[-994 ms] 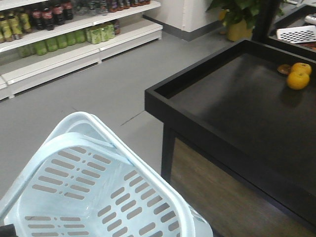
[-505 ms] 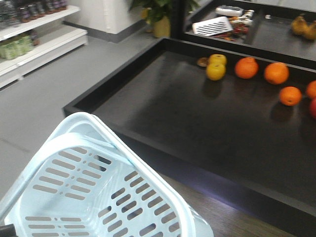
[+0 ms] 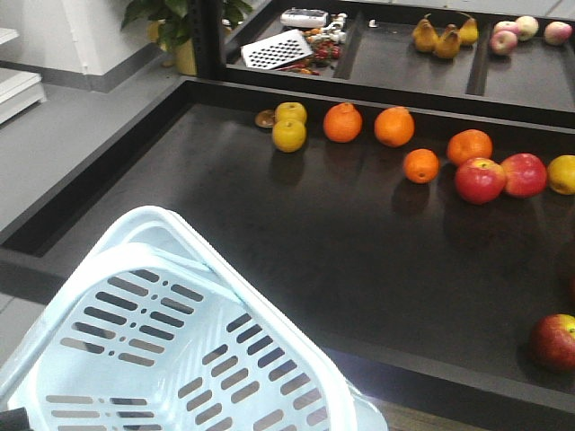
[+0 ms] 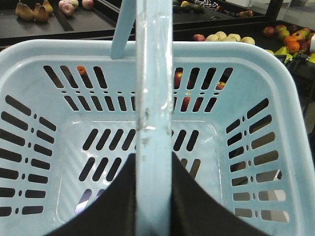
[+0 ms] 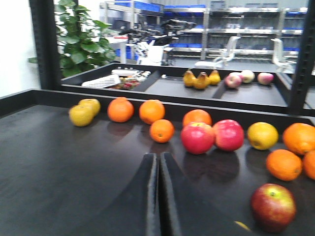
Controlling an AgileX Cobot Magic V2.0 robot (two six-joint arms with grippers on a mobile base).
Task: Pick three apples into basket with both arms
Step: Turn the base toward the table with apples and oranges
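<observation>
Basket (image 3: 269,310) sits off the black table's (image 3: 269,233) near-left corner, and its rim overlaps the table's near edge in your front view. Left gripper (image 4: 153,157) is clamped on the basket's handle (image 4: 153,73): black fingers (image 4: 118,196) press the pale bar from both sides, with the slotted floor visible below.

Along the table's back-left edge you get two yellow fruits (image 3: 288,135), touching, with a small brown item (image 3: 265,118) just beside them. Right of those, on the same back edge, are two oranges (image 3: 342,122) side by side. A smaller orange (image 3: 420,165) lies further toward the table's centre, and a fourth orange (image 3: 470,145) sits behind it to the right. Next come two bright red apples (image 3: 480,180) touching each other, then one yellow fruit (image 3: 563,173) at the table's right side, cut by the frame.

Dark red apple (image 3: 554,341) with a yellow-green patch lies alone at the table's near-right, well apart from that row. It's the only task apple you can confirm; I can't locate the other two.

Right gripper (image 5: 157,156) points across the table's middle, fingers pressed together with only a hairline slit, gripping nothing. The dark red apple is to its right, closer to the table's near edge than the fruit row.
</observation>
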